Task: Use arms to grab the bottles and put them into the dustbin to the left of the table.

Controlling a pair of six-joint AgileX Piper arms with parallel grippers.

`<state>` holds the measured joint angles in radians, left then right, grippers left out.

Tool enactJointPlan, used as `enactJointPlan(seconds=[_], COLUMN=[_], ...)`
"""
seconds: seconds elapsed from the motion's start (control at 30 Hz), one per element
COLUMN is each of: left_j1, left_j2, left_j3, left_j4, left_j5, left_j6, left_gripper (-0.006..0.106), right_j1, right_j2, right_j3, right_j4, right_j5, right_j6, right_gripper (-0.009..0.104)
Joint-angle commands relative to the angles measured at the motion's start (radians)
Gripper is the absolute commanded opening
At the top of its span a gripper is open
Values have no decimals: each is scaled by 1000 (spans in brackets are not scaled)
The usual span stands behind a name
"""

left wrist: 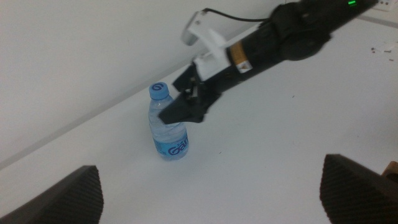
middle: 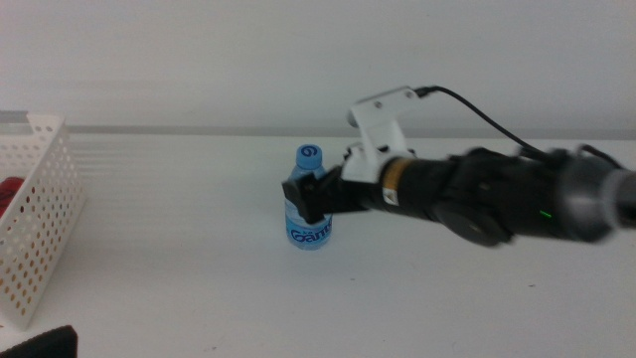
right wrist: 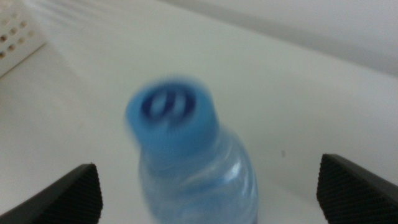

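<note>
1. Upright on the white table [middle: 199, 249] stands the small water bottle [middle: 309, 214], clear with a blue cap [middle: 310, 154] and a blue label low on its body. It sits near the middle of the tabletop, a little toward the far edge.
2. Well apart from it, at the left side of the table, is the white perforated dustbin [middle: 40, 214]. Something red [middle: 10, 194] shows inside through its open top; what it is cannot be told.
3. Nothing lies between the bottle and the dustbin but bare tabletop.
4. From the right side comes the right arm [middle: 497, 194], stretched out nearly level and low over the table, with a white camera mount [middle: 383, 124] and a black cable [middle: 477, 109] above its wrist.
5. At the bottle, the right gripper [middle: 310, 194] has its dark jaws spread wide, one on either side of the bottle's upper body. The right wrist view shows a clear gap between each jaw and the bottle, so it grips nothing.
6. Meanwhile the left gripper [left wrist: 211, 193] waits at the near left of the table, looking toward the bottle from a distance, its jaws also wide apart and holding nothing.
</note>
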<state>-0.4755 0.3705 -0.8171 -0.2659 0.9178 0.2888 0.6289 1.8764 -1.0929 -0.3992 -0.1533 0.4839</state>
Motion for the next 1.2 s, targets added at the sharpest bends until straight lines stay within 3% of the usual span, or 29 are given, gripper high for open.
enactJointPlan(seconds=[0.0, 0.2, 0.53, 0.87, 1.17], left_j1=[-9, -9, -9, -9, -9], left_j2=[-3, -3, -3, -3, -3], left_j3=[3, 3, 3, 3, 3], left_j4=[-12, -12, -12, -12, -12], left_j5=[-9, -9, -9, -9, -9], left_j6=[-6, -6, -6, -6, -6], left_gripper=[94, 94, 94, 94, 94], right_j1=[12, 48, 50, 50, 50], right_j2=[-81, -313, -875, -1386, -1493], right_j3=[87, 263, 336, 451, 451], right_j4=[70, 258, 476, 481, 481], right_j5=[11, 96, 651, 833, 870], right_j6=[-62, -208, -587, -613, -597], right_gripper=[92, 92, 92, 92, 92])
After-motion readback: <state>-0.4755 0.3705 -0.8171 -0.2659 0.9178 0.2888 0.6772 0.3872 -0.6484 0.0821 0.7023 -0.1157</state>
